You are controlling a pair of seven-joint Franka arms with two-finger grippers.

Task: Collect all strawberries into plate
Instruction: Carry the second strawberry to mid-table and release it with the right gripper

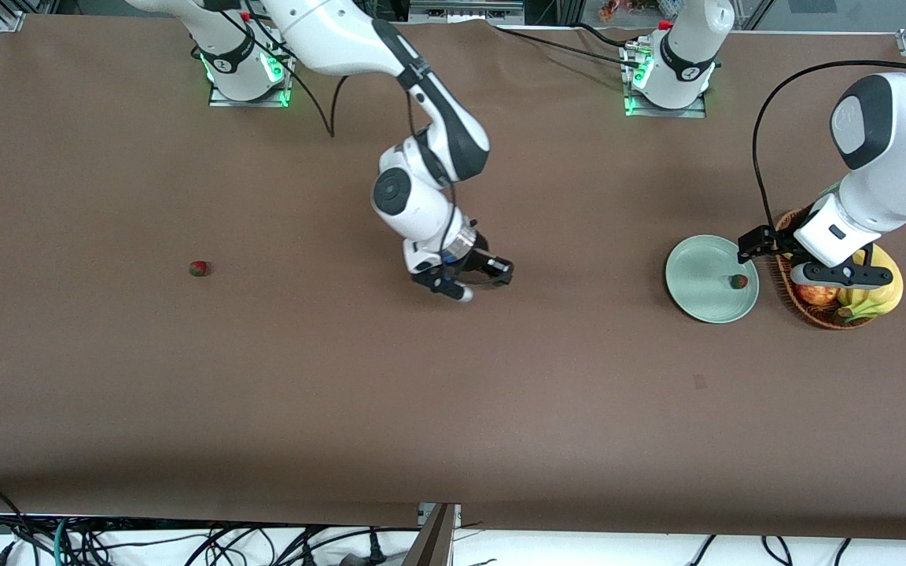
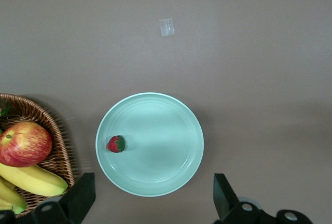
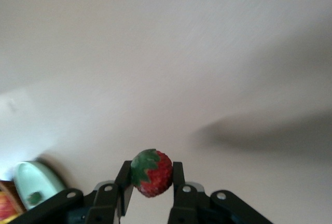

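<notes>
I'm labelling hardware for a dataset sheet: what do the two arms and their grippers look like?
Both arms are glossy white with rounded shells and dark grey or black joint bands, and their bases glow green. A black cable loops along each arm. The right gripper has a silver wrist ring and black fingers with small round screws. The left gripper is a white block with black fingers.

A brown sheet (image 1: pixel 280 393) covers the whole bench, wrinkled slightly along the edge where the bases stand. Below the edge nearest the front camera, black cables (image 1: pixel 185 542) lie tangled on a pale floor (image 1: pixel 579 550). A small scrap of clear tape (image 2: pixel 166 27) sticks to the sheet
</notes>
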